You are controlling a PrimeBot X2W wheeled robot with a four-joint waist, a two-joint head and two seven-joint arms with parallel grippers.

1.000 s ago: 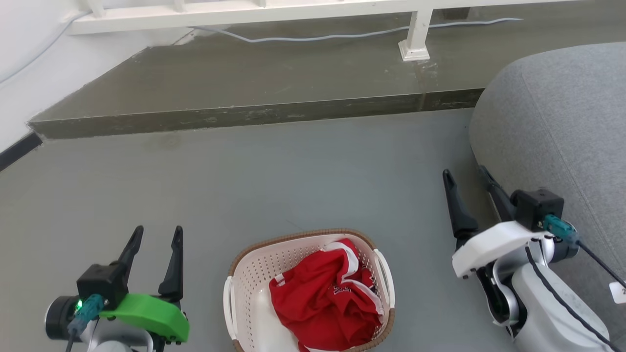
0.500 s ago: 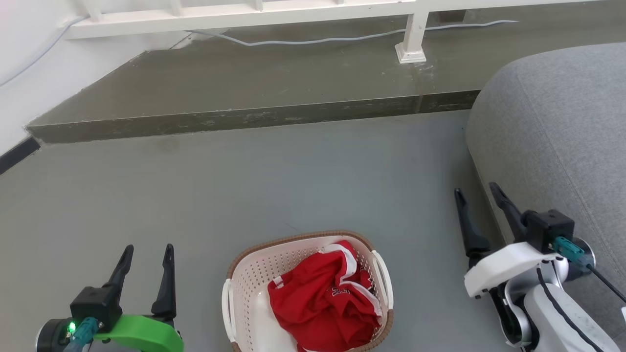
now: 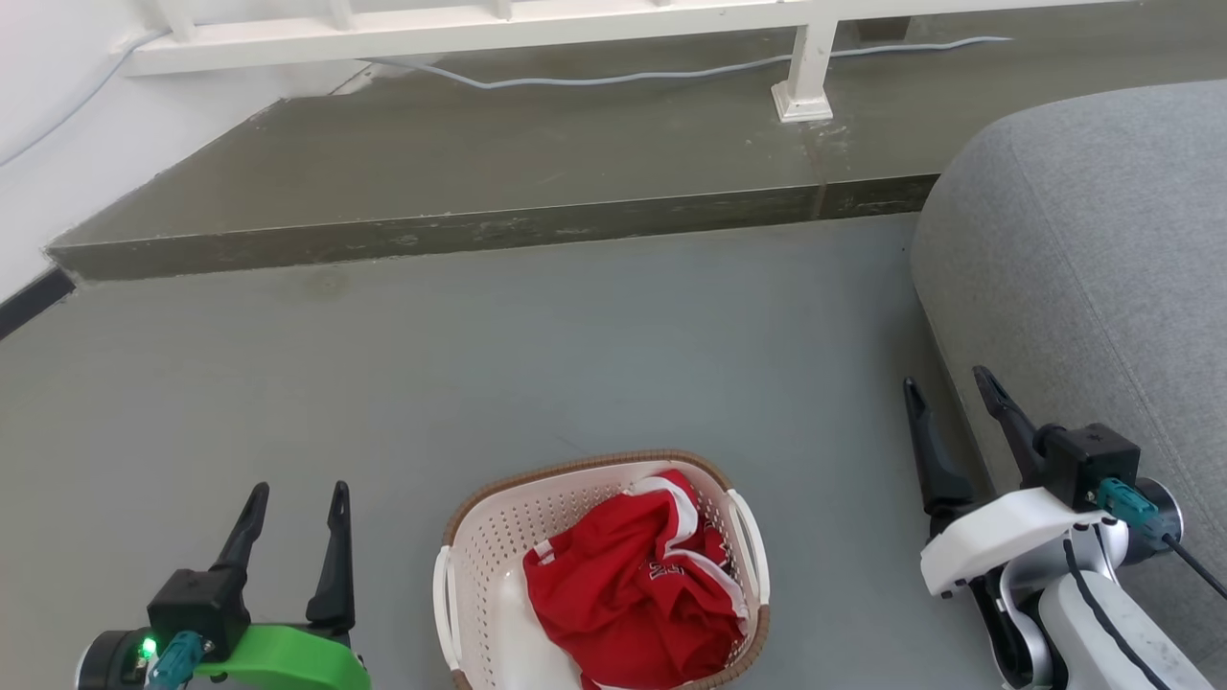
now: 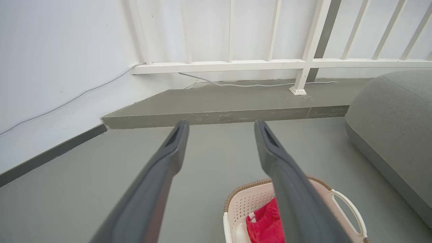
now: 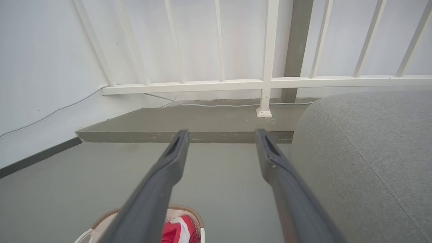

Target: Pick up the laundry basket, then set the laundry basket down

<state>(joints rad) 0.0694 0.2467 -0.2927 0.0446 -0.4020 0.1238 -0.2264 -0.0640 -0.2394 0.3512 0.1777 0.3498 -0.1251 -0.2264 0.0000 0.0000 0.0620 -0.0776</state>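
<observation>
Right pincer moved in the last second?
Yes. In the head view the right pincer has dropped down and slightly right, back toward the robot, while the basket has held its place.

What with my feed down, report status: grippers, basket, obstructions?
Left gripper open, empty. Right gripper open, empty, near grey sofa. Laundry basket on floor, red garment inside. Handles unobstructed.

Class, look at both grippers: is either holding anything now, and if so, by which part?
Nothing is held. The left gripper and the right gripper are both open, each apart from the laundry basket, which sits on the floor between them.
</observation>
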